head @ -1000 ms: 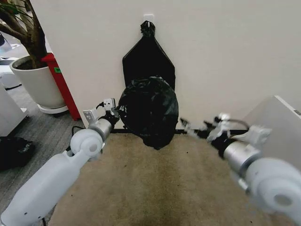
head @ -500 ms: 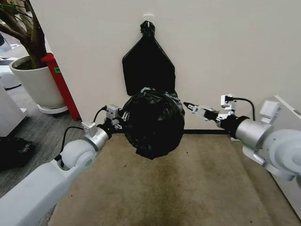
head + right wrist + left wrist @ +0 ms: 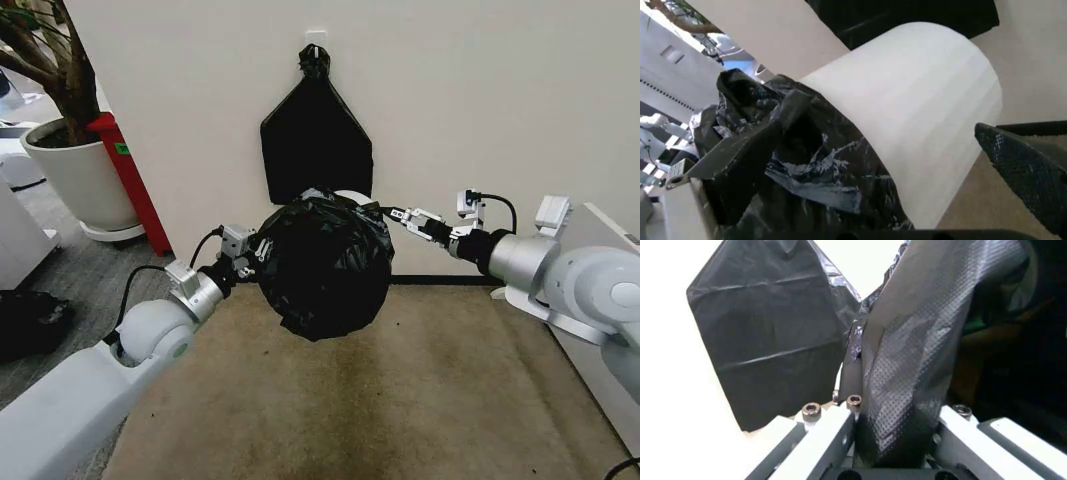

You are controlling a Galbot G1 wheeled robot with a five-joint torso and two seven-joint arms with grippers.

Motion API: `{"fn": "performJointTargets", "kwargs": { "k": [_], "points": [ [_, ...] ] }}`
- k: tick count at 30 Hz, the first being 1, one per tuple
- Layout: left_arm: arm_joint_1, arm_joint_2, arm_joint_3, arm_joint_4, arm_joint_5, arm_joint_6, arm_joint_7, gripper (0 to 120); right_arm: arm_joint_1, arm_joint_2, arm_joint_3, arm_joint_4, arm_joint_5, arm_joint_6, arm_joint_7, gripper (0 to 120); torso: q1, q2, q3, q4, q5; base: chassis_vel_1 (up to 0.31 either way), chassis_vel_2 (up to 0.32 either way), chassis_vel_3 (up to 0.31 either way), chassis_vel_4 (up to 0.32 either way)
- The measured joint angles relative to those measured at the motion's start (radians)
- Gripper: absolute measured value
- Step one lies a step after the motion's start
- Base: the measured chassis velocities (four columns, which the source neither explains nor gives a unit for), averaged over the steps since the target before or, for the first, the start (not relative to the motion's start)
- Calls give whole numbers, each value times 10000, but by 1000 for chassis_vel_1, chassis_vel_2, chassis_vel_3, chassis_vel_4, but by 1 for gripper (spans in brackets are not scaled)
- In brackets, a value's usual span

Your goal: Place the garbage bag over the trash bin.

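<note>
Left gripper [image 3: 262, 250] pinching bag [image 3: 322, 265] edge, bag partly covering bin [image 3: 920, 105], right gripper [image 3: 398, 213] fingers spread around bin.

From the head, the garbage bag [image 3: 322, 262] covers nearly all of the trash bin [image 3: 352, 197], of which only a sliver of white rim peeks out at the top, and it also hides the lower edge of the flat black bundle [image 3: 315, 135] on the wall. The left gripper [image 3: 250, 252] is at the bag's left side, and its jaws can be made out from the head. The plant pot's tree is cut off by the picture's edge.
</note>
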Motion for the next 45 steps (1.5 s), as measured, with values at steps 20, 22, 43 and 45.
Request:
{"fn": "performJointTargets", "kwargs": {
  "k": [20, 22, 43, 45],
  "points": [
    [113, 40, 20, -77, -38, 87, 64, 0, -145, 197, -217, 384, -260, 55, 8, 100, 0, 0, -1, 0, 0, 0, 0, 0, 0],
    [134, 62, 14, -110, -39, 89, 68, 0, -221, 197, -222, 288, -417, 12, -18, 100, 0, 0, -1, 0, 0, 0, 0, 0, 0],
    [661, 215, -104, -788, -38, 113, 139, 0, 597, 443, -737, -1549, -1396, -242, -278, 100, 0, 0, 0, 1, 2, 0, 0, 0, 0],
    [766, 228, -165, -844, -23, 114, 138, 0, 681, 498, -772, -1687, -1510, -241, -274, 100, 0, 0, 0, 2, 1, 0, 0, 0, 0]
  ]
}}
